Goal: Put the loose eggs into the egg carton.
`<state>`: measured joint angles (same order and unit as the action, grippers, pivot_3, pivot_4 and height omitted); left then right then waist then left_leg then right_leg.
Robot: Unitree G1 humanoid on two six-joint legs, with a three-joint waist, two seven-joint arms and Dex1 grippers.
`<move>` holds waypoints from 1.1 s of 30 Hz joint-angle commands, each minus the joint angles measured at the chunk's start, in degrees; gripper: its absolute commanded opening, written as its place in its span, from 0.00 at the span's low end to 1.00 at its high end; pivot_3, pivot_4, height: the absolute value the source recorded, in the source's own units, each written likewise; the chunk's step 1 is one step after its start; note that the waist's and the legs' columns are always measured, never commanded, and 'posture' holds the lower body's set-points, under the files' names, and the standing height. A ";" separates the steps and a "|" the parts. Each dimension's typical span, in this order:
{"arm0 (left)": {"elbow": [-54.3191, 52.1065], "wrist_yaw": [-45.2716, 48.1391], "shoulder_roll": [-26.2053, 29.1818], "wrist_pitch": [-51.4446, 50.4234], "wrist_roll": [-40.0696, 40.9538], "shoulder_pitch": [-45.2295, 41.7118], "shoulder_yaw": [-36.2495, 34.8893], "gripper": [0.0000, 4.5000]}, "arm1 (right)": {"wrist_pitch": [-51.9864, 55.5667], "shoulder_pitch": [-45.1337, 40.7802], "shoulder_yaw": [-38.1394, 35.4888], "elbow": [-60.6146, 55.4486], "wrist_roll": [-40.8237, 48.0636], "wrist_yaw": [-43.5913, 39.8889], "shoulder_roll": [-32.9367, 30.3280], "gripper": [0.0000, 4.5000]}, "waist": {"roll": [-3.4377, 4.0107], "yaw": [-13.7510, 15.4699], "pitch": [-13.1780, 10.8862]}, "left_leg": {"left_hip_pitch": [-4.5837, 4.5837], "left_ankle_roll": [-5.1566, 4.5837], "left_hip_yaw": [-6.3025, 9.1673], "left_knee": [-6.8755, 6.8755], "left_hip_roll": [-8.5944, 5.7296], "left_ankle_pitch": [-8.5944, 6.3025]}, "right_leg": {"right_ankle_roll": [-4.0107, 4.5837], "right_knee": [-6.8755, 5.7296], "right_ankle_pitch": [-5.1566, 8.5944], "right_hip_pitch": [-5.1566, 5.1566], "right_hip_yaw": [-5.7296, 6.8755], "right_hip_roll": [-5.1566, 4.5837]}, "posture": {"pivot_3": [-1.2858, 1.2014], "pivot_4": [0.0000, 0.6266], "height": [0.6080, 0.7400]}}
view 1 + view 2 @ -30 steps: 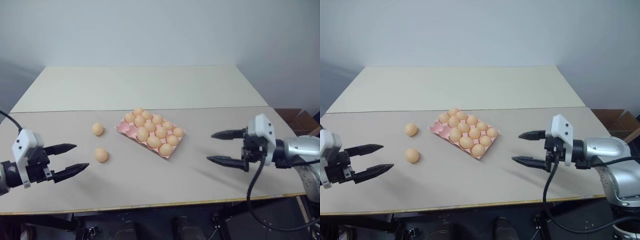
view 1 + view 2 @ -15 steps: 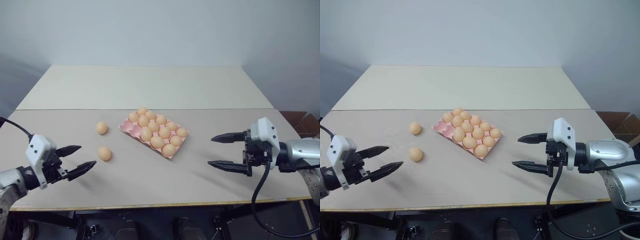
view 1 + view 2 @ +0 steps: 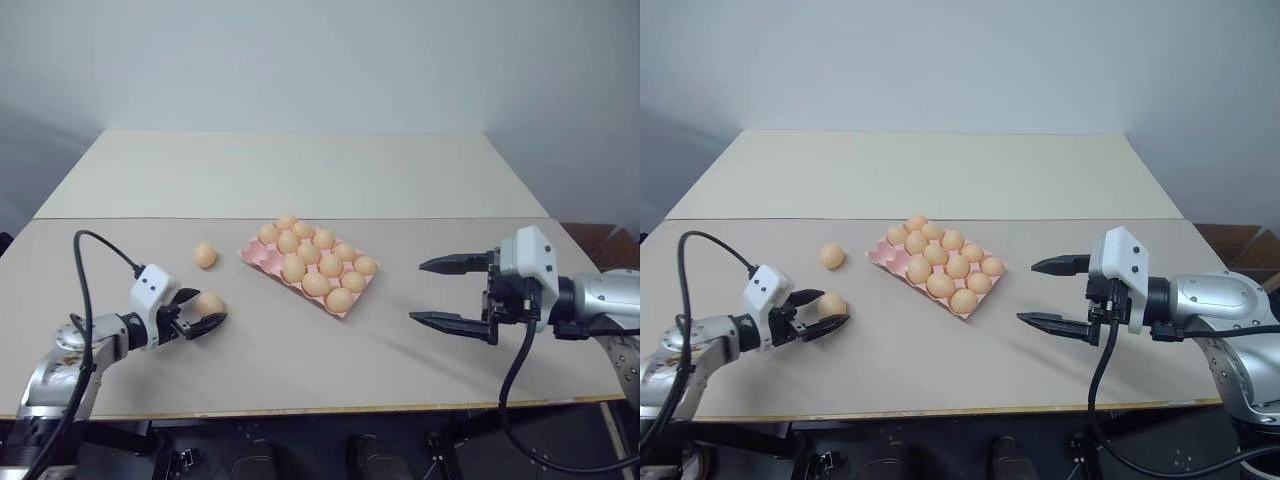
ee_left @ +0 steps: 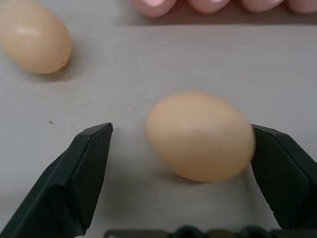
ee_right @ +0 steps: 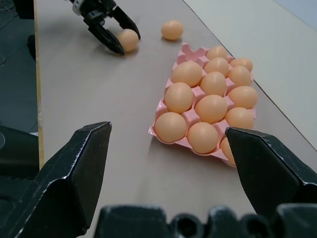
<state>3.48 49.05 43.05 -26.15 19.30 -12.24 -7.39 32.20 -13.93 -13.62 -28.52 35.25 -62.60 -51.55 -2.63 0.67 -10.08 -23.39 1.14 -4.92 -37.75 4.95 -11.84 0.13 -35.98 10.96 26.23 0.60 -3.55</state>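
Straddling the near loose egg (image 4: 199, 135), your left gripper (image 3: 201, 311) sits open; right gripper (image 3: 452, 293) hangs open, right of the egg carton (image 3: 262, 259).

Egg carton (image 3: 257, 257) moulded pink, plain, no pattern. Eggs in its cups and the two loose eggs (image 3: 205, 255) a uniform light orange-tan, unmarked. Table (image 3: 300, 370) pale grey-beige near the front edge, cream toward the far edge, front rim yellowish. Left gripper (image 3: 196, 312) and right gripper (image 3: 442, 292) black-fingered with white housings.
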 commanded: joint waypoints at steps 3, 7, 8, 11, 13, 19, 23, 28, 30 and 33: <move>2.30 1.38 -0.54 1.63 -0.35 -3.41 0.60 0.59 | -0.18 1.60 -4.03 -3.15 2.34 1.47 -1.16 0.96 | 0.00 -0.10 0.00 | 0.02 0.00 0.01 0.00 0.00 0.00 | 0.00 -0.02 0.00 -0.01 0.00 0.00 | 0.52 0.24 1.00; 1.67 2.62 0.29 1.95 0.13 -3.07 -0.41 0.57 | -0.32 2.03 -3.89 -3.70 2.78 2.35 -1.23 0.96 | 0.00 -0.17 0.00 | 0.05 0.00 0.01 -0.01 0.00 0.00 | 0.00 -0.05 0.00 -0.02 -0.01 0.00 | 0.52 0.24 1.00; 0.46 3.23 0.64 2.00 0.91 -2.93 -1.20 0.57 | -0.38 1.98 -3.76 -3.78 2.83 2.63 -1.15 0.96 | 0.00 -0.14 0.00 | 0.05 0.00 0.01 -0.01 0.00 0.00 | 0.00 -0.05 0.00 -0.02 -0.01 0.00 | 0.52 0.24 1.00; -3.36 4.09 0.45 0.45 4.30 -4.55 -3.24 0.57 | -0.40 1.69 -3.34 -3.85 2.91 3.22 -1.04 0.96 | 0.00 -0.06 0.00 | 0.03 0.00 0.03 -0.01 0.00 0.00 | 0.01 -0.05 0.00 -0.01 0.01 0.00 | 0.52 0.24 1.00; -4.65 4.02 -0.06 -0.28 5.50 -6.28 -3.45 0.57 | -0.50 1.55 -2.99 -3.82 2.93 3.51 -1.06 0.96 | 0.00 0.05 0.00 | 0.01 0.00 0.03 -0.03 0.00 0.00 | 0.00 -0.04 0.00 -0.01 0.00 0.00 | 0.52 0.24 1.00; 0.29 3.71 -5.49 1.01 2.89 -16.35 3.16 0.57 | -0.93 0.51 -1.55 -3.40 2.16 4.90 -0.71 0.96 | -0.02 0.35 0.01 | 0.03 -0.01 0.07 -0.11 -0.05 0.01 | -0.17 -0.05 -0.10 -0.13 0.02 -0.01 | 0.52 0.24 1.00; 10.53 2.09 -10.30 5.87 -1.91 -23.54 6.99 0.57 | -0.91 0.53 -0.90 -3.90 2.07 5.82 -0.32 0.96 | -0.04 -0.04 0.01 | 0.02 -0.02 0.07 -0.11 -0.09 0.01 | -0.27 -0.03 -0.17 -0.14 -0.02 0.00 | 0.52 0.24 1.00; 21.31 2.07 -12.68 10.69 -7.33 -29.27 10.78 0.57 | -0.60 0.75 -0.73 -5.16 2.66 7.19 0.02 0.96 | -0.05 -0.41 0.01 | 0.01 -0.03 0.10 -0.11 -0.09 0.01 | -0.29 -0.05 -0.18 -0.12 -0.03 0.03 | 0.52 0.24 1.00; 23.37 2.34 -13.11 11.36 -7.73 -30.50 10.71 0.57 | -0.45 0.98 -0.94 -5.68 2.81 7.73 0.03 0.96 | -0.05 -0.37 0.01 | 0.00 -0.03 0.10 -0.11 -0.09 0.01 | -0.29 -0.04 -0.18 -0.12 -0.02 0.03 | 0.52 0.24 1.00; 23.97 4.61 -13.06 11.26 -7.39 -31.24 10.40 0.78 | -0.25 1.32 -1.32 -6.42 3.22 8.40 0.10 0.96 | -0.05 -0.27 0.01 | -0.03 -0.03 0.11 -0.12 -0.09 0.01 | -0.31 -0.04 -0.19 -0.12 -0.02 0.02 | 0.52 0.24 1.00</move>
<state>28.49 52.11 29.65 -16.24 11.43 -41.99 3.49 32.24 -12.59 -13.53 -33.18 37.29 -54.77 -51.46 -2.69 0.40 -10.07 -23.42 1.11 -4.82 -37.87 4.86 -11.83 -0.17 -36.01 10.77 26.11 0.59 -3.52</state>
